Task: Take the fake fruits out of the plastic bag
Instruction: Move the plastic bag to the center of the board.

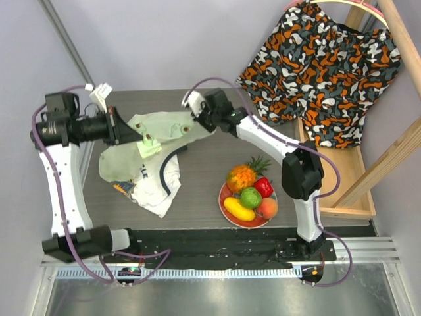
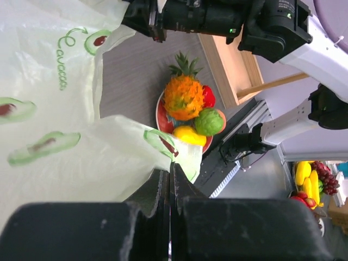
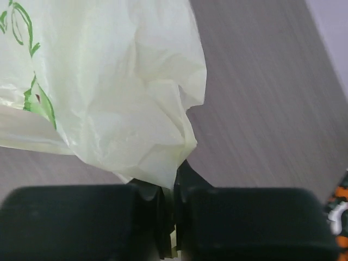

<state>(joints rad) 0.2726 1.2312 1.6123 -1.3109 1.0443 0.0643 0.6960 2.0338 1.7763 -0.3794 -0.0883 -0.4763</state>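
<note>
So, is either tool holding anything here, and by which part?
Both hold the bag. The left tool is shut on a fold of its edge, and the right tool is shut on a bunched edge at the opposite end.

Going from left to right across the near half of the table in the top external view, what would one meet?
White T-shirt → red plate holding the fake fruits → wooden rack.
</note>
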